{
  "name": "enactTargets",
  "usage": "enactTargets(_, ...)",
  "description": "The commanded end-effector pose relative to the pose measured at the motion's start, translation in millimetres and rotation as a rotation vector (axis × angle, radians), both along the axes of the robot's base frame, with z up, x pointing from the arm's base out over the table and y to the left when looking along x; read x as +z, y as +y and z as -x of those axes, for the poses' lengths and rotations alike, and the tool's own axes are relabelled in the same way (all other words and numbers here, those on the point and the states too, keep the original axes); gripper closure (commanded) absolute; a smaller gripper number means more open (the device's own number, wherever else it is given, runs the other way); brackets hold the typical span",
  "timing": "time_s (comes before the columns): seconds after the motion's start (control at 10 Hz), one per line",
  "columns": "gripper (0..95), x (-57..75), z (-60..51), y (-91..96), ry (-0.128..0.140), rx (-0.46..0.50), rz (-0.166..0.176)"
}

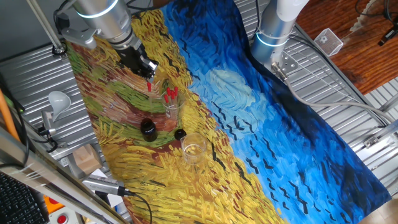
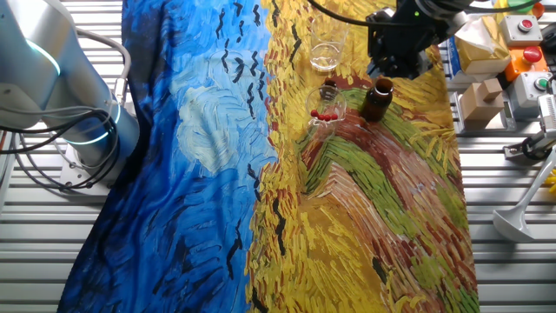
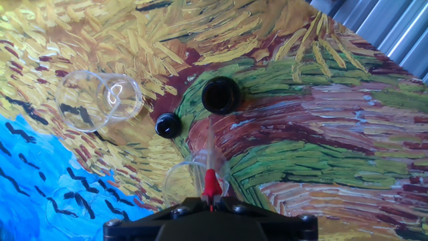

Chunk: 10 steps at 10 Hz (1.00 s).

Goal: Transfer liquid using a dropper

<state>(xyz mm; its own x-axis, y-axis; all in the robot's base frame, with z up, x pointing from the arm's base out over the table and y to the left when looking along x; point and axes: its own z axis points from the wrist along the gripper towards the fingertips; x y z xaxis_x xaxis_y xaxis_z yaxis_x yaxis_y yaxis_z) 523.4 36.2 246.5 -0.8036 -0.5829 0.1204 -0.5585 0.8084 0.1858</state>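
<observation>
PINCER [image 3: 210, 201] | closed on dropper [image 3: 210, 175] at red bulb, apparently | AXIS tip toward 12 o'clock | TARGET dark bottle mouth [image 3: 221, 95] just beyond tip, 12 o'clock

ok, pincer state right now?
Pincer: shut on a dropper, held by its red bulb, clear tip pointing down above the open dark bottle.

- The pincer [image 3: 210, 209] holds the dropper [image 3: 210, 175] by its red bulb, tip pointing away.
- Beyond it: an open dark bottle [image 3: 221, 95], a black cap [image 3: 168, 125], an empty clear cup [image 3: 97, 100].
</observation>
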Motion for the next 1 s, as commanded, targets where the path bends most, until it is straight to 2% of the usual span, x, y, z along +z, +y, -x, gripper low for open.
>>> enactTargets(0.1,95.0,-1.6,-3.1,0.7,-0.001,-0.001,0.000)
enactTargets(0.4,95.0,-2.2,-8.3,3.1,-0.001,-0.002,0.001)
enactTargets(1.0,95.0,-3.2,-11.1,5.6,-0.002,-0.007,0.002)
